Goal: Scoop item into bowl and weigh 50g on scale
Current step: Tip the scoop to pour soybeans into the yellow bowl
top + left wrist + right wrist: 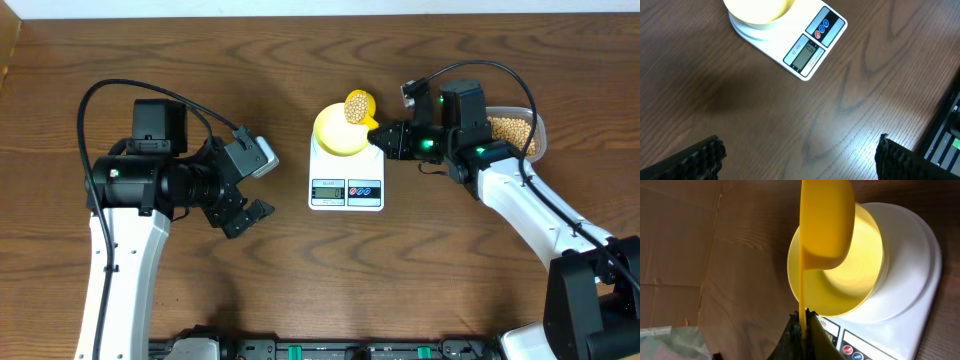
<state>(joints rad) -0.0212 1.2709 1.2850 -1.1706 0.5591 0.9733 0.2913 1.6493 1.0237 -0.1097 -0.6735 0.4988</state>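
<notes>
The white scale (pixel 345 185) stands mid-table with the pale-yellow bowl (pixel 338 132) on its top. My right gripper (pixel 385 138) is shut on the handle of a yellow measuring spoon (pixel 358 107), which carries tan beans (pixel 356 109) over the bowl's far rim. From the right wrist, the spoon (pixel 827 225) shows its underside above the bowl (pixel 860 287) and scale (pixel 912 270), its handle pinched at my right gripper (pixel 803 316). My left gripper (pixel 253 186) stands open left of the scale, holding nothing. Its wrist view shows the scale (pixel 805 47), the bowl (pixel 757 12) and my left gripper (pixel 797 160) over bare wood.
A clear plastic tub (pixel 535 125) of beans sits behind my right arm at the far right. Equipment lines the table's front edge (pixel 330 350). Cardboard (pixel 675 245) shows at the table's left edge in the right wrist view.
</notes>
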